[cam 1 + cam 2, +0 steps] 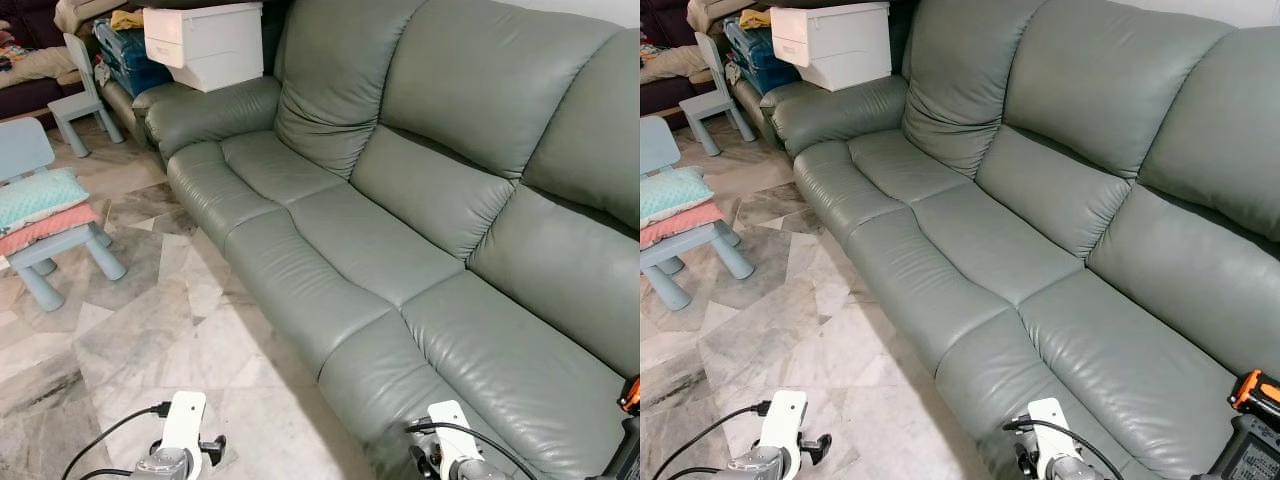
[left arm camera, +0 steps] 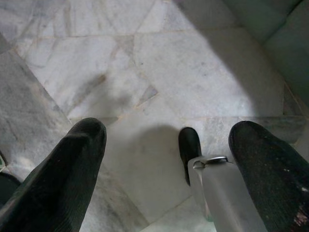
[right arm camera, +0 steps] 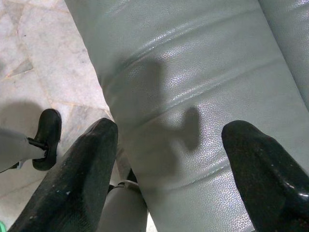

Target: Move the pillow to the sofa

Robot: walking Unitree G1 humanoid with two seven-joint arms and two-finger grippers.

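Note:
A teal pillow (image 1: 38, 196) lies on top of a pink pillow (image 1: 45, 228), both stacked on a small light-blue chair (image 1: 66, 248) at the far left. The long grey-green leather sofa (image 1: 400, 230) runs from the back left to the front right, with bare seat cushions. Both arms hang low at the bottom edge. In its wrist view my left gripper (image 2: 166, 164) is open over the marble floor (image 2: 145, 63), holding nothing. My right gripper (image 3: 169, 164) is open just above the front edge of the sofa seat (image 3: 193, 72), also holding nothing.
A white storage box (image 1: 205, 42) sits on the sofa's far armrest, with a blue bag (image 1: 130, 58) behind it. A second small chair (image 1: 85, 98) stands at the back left. Open marble floor (image 1: 170, 330) lies between the chair and the sofa.

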